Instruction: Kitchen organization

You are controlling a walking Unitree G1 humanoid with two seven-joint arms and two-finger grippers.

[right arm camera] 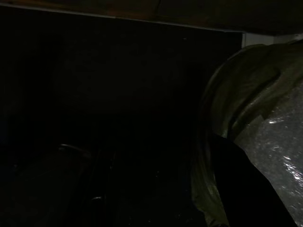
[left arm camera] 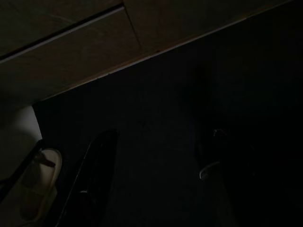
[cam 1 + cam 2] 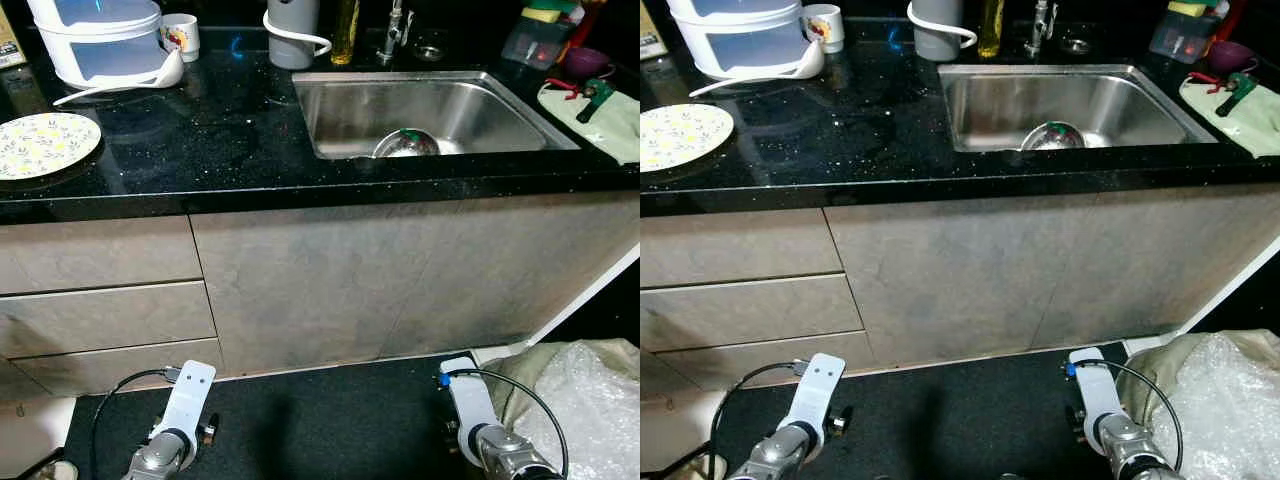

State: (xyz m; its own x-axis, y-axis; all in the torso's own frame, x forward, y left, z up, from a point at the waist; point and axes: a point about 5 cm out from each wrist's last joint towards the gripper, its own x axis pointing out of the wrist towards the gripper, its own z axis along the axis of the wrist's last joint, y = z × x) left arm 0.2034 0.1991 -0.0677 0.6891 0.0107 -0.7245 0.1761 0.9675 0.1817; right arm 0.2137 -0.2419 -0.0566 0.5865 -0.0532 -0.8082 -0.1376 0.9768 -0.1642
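Two arms hang idle before me, low above the dark floor mat [image 3: 320,420]; both jaws stand open. Left gripper [image 2: 90,189] near the drawers [image 3: 100,320], right gripper [image 1: 99,189] beside a plastic-filled bag [image 3: 580,390]. Far: black counter [image 3: 220,130], sink [image 3: 340,110] holding a metal bowl [image 3: 407,144], patterned plate [image 3: 45,143] at left.

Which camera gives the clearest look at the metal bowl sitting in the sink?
The left eye view: the metal bowl sits in the sink, its lower part hidden by the sink's front edge. The right eye view shows it partly hidden too. Both wrist views face the dark floor instead.
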